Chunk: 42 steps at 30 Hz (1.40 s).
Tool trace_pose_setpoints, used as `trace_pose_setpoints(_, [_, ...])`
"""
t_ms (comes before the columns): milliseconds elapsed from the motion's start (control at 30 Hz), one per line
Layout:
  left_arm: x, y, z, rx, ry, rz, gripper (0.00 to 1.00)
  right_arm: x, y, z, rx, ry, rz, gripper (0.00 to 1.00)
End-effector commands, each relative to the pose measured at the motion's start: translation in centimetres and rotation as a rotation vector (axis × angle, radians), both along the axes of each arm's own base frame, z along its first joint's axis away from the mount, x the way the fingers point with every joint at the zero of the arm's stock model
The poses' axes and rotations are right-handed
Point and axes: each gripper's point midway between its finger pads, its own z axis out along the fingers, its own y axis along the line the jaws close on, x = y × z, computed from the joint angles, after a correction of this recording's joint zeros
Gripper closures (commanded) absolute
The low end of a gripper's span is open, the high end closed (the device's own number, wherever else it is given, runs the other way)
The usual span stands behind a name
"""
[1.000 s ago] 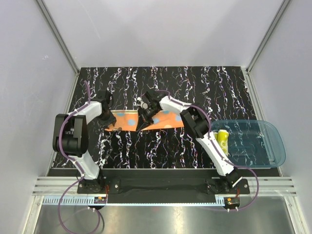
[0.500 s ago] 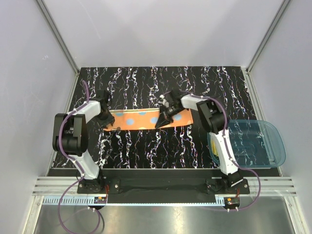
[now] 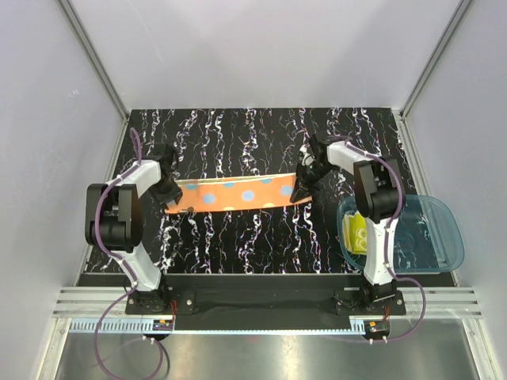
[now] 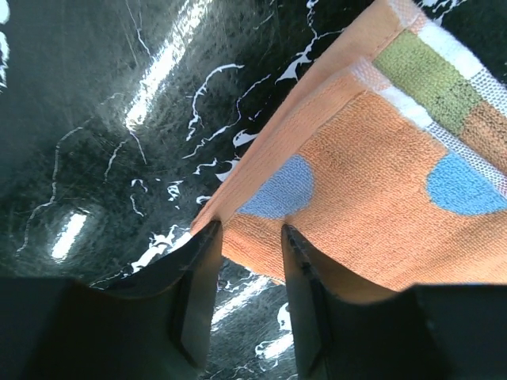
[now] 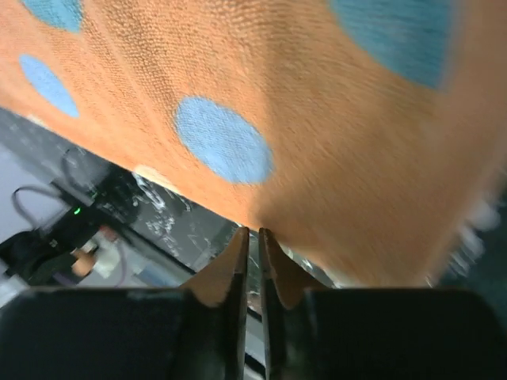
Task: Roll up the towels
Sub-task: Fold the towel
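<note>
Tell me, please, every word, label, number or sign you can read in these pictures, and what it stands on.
None can be read.
The orange towel shows only light blue dots and a striped edge, no lettering.
The yellow towel in the blue tray bears no visible text.
The arms show no legible markings; small labels by the bases are too small to read.

Orange towel (image 3: 234,194): orange ground with light blue polka dots; the left wrist view shows an end band of white stripes with olive-green and orange blocks. Yellow towel (image 3: 357,232): bright yellow, inside the translucent blue tray (image 3: 432,237). Worktop (image 3: 238,142): glossy black with white marbled veining. Arms: white and black.
</note>
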Motion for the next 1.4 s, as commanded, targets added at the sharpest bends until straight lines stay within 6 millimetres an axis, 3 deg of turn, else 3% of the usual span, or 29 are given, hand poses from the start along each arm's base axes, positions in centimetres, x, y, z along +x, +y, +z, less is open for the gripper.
trace_pose_setpoints(0, [1.4, 1.0, 2.8, 0.04, -0.064, -0.004, 0.57, 2.5, -4.4, 4.6, -0.258, -0.174, -0.054, 0.83])
trace_pose_setpoints(67, [1.5, 0.5, 3.6, 0.011, -0.074, -0.021, 0.54, 3.1, -4.3, 6.7, -0.25, -0.218, -0.079, 0.68])
trace_pose_setpoints(200, [2.1, 0.1, 7.2, -0.004, -0.153, -0.069, 0.47, 3.8, -3.9, 10.8, -0.207, -0.317, -0.144, 0.47])
trace_pose_setpoints(300, [2.1, -0.1, 10.2, -0.007, -0.217, -0.119, 0.41, 3.7, -5.3, 10.6, -0.267, -0.326, -0.208, 0.38])
trace_pose_setpoints(400, [0.8, -1.1, 11.9, -0.02, -0.28, -0.227, 0.32, 3.0, -6.9, 8.8, -0.324, -0.284, -0.248, 0.37])
trace_pose_setpoints(500, [-0.5, -1.8, 12.0, -0.008, -0.296, -0.302, 0.28, 2.9, -7.3, 7.9, -0.348, -0.275, -0.25, 0.38])
trace_pose_setpoints(700, [-3.3, -1.5, 11.2, 0.038, -0.316, -0.362, 0.26, 2.9, -7.5, 5.4, -0.371, -0.233, -0.227, 0.41])
trace_pose_setpoints(1067, [-3.3, -1.7, 11.1, 0.058, -0.314, -0.374, 0.28, 2.7, -8.1, 1.0, -0.428, -0.146, -0.199, 0.45])
trace_pose_setpoints(1267, [-3.3, -1.7, 11.1, 0.063, -0.31, -0.377, 0.28, 2.6, -7.9, -0.1, -0.419, -0.131, -0.198, 0.48])
trace_pose_setpoints(1367, [-3.3, -1.7, 11.0, 0.067, -0.306, -0.379, 0.28, 2.6, -7.7, -0.4, -0.413, -0.125, -0.197, 0.54])
